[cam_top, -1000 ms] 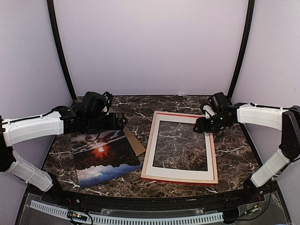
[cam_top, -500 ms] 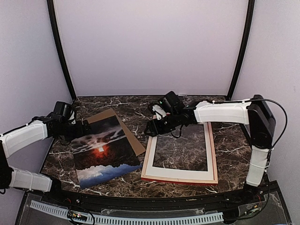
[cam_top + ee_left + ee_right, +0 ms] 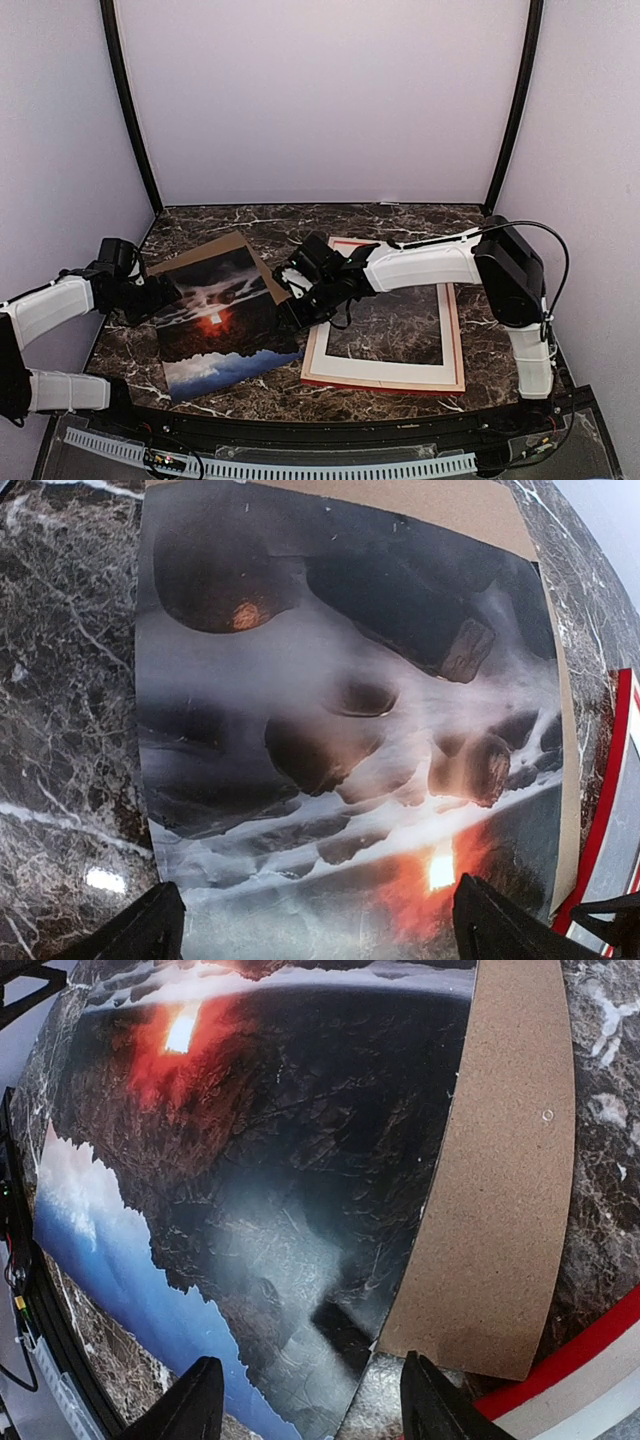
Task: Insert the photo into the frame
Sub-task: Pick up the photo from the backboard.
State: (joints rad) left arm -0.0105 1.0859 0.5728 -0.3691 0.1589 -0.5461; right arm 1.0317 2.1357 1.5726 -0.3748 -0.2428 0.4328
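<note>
**Both hands open over the photo, frame lying apart**

The photo (image 3: 225,325) lies flat and face up on the left half of the bench (image 3: 400,222), skewed, with its blue-white end toward the near edge. It is not in the frame. Under it lies a brown backing board (image 3: 210,248), showing past the photo along its far edge and its right edge.

The frame (image 3: 381,381) lies flat right of the bench's centre, just beside the board. A white mat border (image 3: 322,335) sits inside it, and the marble top shows through the window.

The left hand (image 3: 165,297) hovers at the photo's left edge, near the left edge of the bench. In its wrist view the hand (image 3: 315,883) is released: both fingers (image 3: 135,935) stand wide apart, with only the print spread out below them.

The right arm reaches across the frame, and the right hand (image 3: 290,310) sits low over the photo's right edge, between print and frame. Its wrist view shows this hand (image 3: 312,1358) also released, the fingers (image 3: 195,1405) parted over the seam where the photo's edge meets the board and grasping nothing.
</note>
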